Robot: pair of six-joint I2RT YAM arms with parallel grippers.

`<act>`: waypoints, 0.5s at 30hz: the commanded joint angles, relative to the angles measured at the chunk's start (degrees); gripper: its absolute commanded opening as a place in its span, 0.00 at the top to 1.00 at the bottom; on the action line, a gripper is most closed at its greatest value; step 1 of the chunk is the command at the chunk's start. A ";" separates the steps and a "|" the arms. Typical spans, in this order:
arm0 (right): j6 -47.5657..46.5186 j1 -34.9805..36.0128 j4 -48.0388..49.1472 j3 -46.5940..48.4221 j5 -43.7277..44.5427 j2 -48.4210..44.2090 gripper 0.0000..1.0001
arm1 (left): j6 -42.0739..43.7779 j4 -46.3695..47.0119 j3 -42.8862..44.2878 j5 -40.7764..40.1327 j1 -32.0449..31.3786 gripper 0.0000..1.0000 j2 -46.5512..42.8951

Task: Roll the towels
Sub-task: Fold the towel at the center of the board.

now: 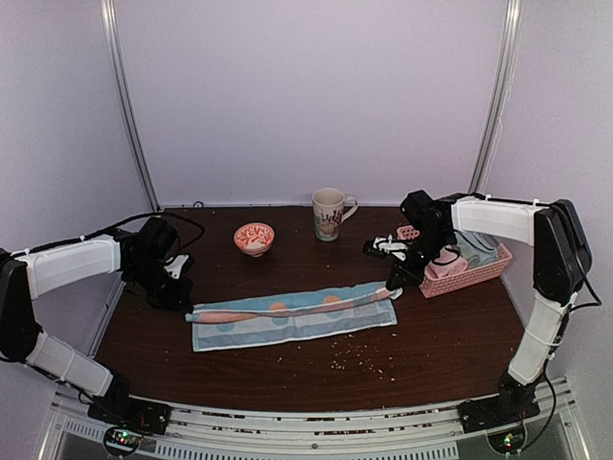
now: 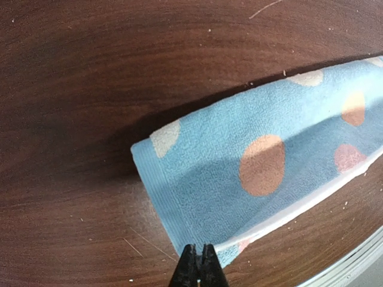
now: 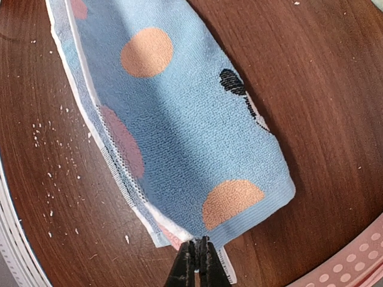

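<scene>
Our left claw [image 2: 197, 267] and right claw [image 3: 195, 263] pinch opposite ends of the towel [image 1: 287, 321]; we should hold the fold taut and bring both ends nearward evenly.

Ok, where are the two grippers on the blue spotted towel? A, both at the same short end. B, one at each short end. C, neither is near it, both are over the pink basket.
B: the left gripper is pinched shut at one short end of the blue spotted towel, and the right gripper is pinched shut at the opposite end.
</scene>
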 commanded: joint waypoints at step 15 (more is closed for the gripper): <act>-4.59 4.43 0.93 -10.61 9.63 -0.47 1.00 | 4.03 -3.20 -6.03 7.38 -0.78 1.00 3.95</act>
